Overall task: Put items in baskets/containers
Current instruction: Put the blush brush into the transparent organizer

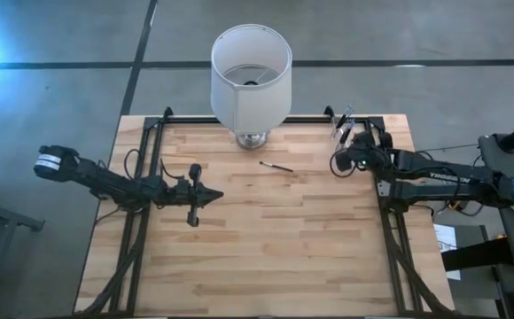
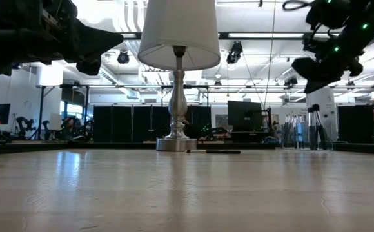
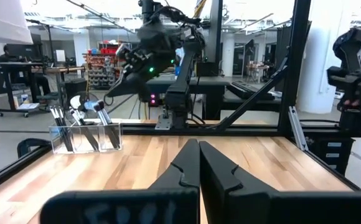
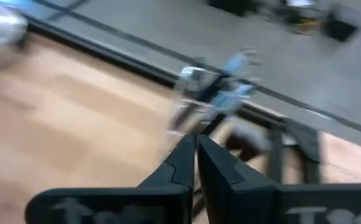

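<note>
One brush [image 1: 276, 166] is lying flat on the pale plank table [image 1: 266, 257], near the lamp [image 1: 251, 75], its thin dark handle running roughly across the table. The right gripper [image 1: 338, 163], fingers pressed together on nothing, is hovering nearer it, beside the clear cup [image 3: 86, 135] already bristling with brushes. The left gripper [image 1: 216, 196] is waiting closed, empty, mid-table.

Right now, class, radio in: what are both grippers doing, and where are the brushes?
Left gripper shut, idle mid-table. Right gripper shut, empty, raised beside the clear cup of brushes. One brush lies loose near the lamp.
</note>
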Available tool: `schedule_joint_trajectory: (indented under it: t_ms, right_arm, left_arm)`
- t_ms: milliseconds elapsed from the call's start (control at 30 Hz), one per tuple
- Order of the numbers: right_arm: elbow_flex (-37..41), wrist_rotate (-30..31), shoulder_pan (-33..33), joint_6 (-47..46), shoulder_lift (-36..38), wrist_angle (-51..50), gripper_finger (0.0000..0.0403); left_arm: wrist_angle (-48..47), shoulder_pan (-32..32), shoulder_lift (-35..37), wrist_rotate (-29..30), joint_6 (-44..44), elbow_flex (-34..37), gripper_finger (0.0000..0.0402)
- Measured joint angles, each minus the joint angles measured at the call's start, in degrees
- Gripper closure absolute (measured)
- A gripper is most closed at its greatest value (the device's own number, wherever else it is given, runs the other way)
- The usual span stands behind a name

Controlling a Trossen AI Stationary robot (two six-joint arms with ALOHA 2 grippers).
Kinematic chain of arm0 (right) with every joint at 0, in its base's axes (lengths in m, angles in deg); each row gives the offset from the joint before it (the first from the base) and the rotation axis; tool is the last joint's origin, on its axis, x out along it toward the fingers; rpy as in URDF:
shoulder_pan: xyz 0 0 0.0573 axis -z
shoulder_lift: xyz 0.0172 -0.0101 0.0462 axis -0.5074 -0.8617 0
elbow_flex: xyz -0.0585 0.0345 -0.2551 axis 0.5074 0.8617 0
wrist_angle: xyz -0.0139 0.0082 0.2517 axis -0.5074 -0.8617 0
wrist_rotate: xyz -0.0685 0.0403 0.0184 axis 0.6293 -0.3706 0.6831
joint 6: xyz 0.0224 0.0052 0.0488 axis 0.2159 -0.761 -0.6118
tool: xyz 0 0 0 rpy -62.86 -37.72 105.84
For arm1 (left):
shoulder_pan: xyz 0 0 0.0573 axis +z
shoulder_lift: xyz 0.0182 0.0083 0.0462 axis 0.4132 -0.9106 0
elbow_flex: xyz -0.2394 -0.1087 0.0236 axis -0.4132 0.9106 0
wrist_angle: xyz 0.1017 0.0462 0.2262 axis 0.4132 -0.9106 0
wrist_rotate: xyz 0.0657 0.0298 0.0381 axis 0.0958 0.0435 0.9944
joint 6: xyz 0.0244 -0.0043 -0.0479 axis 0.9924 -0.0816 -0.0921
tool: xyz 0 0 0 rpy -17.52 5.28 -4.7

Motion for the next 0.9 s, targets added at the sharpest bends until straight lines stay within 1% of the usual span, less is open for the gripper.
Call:
schedule_joint_trajectory:
  t_ms: [67,167,233,333,400,467,500,667,800,900]
  right_arm:
    - [0.02,-2.12,-2.82,-0.30,0.36,1.35,0.0391]
    - [2.61,-4.73,-8.00,0.89,-0.65,10.34,0.0392]
    - [5.31,-8.10,-10.94,3.58,-2.45,19.55,0.0392]
    - [8.99,-13.92,-13.81,8.32,-6.93,36.88,0.0392]
    - [10.62,-16.54,-14.01,9.97,-10.84,46.49,0.0392]
    - [11.04,-18.48,-13.55,10.28,-15.14,52.56,0.0390]
    - [10.83,-19.15,-13.15,10.49,-17.41,54.14,0.0387]
    - [5.37,-23.70,-10.66,13.63,-30.31,54.17,0.0356]
    - [-0.99,-25.76,-8.13,17.11,-39.78,52.66,0.0322]
    - [-5.61,-30.54,-4.52,18.31,-45.05,48.78,0.0299]
  left_arm:
    - [-0.67,-0.01,0.00,0.00,-0.04,0.00,0.0402]
    - [-2.88,-0.02,-0.02,-0.02,-1.09,0.00,0.0402]
    - [-4.30,-0.02,-0.28,-0.02,-1.67,0.04,0.0402]
    - [-4.50,-0.03,-0.84,0.01,-1.85,0.07,0.0402]
    - [-4.11,-0.04,-1.03,0.00,-2.53,0.07,0.0402]
    - [-4.04,-0.05,-1.05,-0.02,-3.78,0.24,0.0402]
    - [-3.78,-0.07,-1.05,-0.16,-4.15,0.58,0.0402]
    - [0.38,-0.09,-1.47,0.06,-8.01,5.57,0.0401]
    - [0.68,-0.09,-2.17,1.74,-10.25,5.85,0.0401]
    - [0.15,-0.09,-3.07,1.78,-10.47,5.77,0.0401]
